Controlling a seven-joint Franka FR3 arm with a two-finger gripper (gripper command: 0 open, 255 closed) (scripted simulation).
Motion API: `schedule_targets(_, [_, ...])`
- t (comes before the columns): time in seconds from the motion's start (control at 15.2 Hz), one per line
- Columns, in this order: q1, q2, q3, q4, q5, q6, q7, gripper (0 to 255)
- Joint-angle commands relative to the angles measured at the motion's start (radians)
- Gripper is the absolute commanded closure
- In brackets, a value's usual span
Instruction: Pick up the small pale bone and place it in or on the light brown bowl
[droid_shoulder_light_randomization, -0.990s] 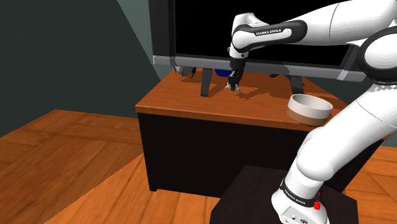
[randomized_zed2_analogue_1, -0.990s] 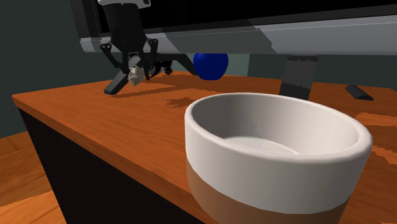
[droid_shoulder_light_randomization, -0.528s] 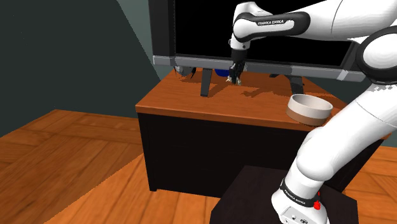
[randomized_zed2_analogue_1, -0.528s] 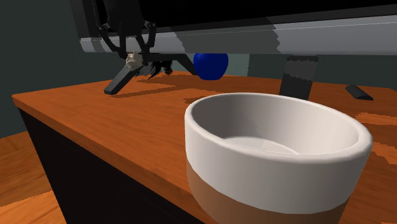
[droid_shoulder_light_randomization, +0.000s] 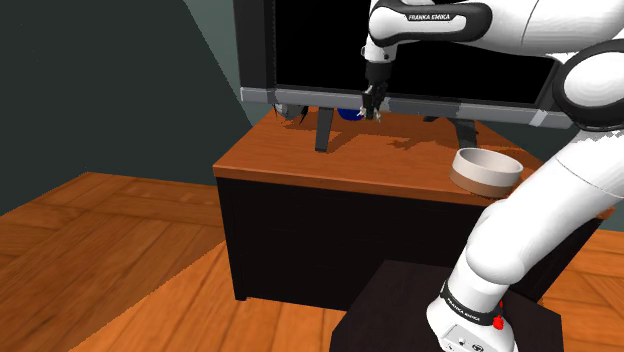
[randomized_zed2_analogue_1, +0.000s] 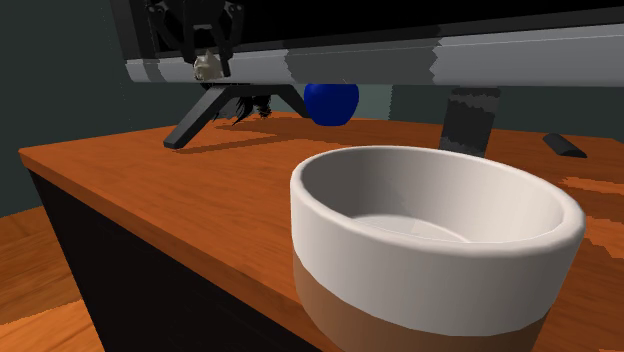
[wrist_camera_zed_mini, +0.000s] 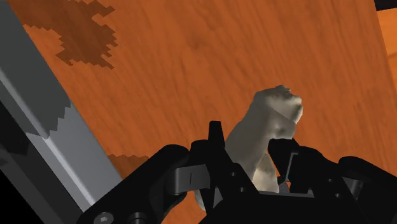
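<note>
My black gripper (droid_shoulder_light_randomization: 371, 113) hangs above the wooden tabletop near the television's lower edge, shut on the small pale bone (wrist_camera_zed_mini: 264, 137). In the wrist view the bone sticks out between the two fingers (wrist_camera_zed_mini: 213, 149) over the orange-brown wood. In the second exterior view the gripper (randomized_zed2_analogue_1: 205, 70) holds the bone (randomized_zed2_analogue_1: 206, 67) high, in front of the grey screen frame. The bowl (droid_shoulder_light_randomization: 485, 170), white above and light brown at the base, stands on the table to the shoulder view's right of the gripper. It fills the foreground of the second exterior view (randomized_zed2_analogue_1: 430, 240).
A large television (droid_shoulder_light_randomization: 400, 50) stands on two dark legs (droid_shoulder_light_randomization: 324, 128) at the back of the wooden cabinet (droid_shoulder_light_randomization: 330, 160). A blue ball (randomized_zed2_analogue_1: 331, 101) lies behind it, and a small dark object (randomized_zed2_analogue_1: 563, 144) lies far right. The cabinet's front edge drops to a wood floor.
The gripper has risen from just above the tabletop to the level of the screen's lower frame, carrying the bone with it. The bowl has not moved.
</note>
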Motion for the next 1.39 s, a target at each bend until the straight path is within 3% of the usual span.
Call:
schedule_targets(0.0, [0.001,0.001,0.001,0.015,0.0,-0.014,-0.001,255])
schedule_targets(0.66, [-0.066,-0.324,-0.055,-0.239,-0.084,-0.064,-0.102,255])
schedule_targets(1.32, [-0.155,-0.602,-0.137,-0.37,-0.196,-0.177,-0.252,255])
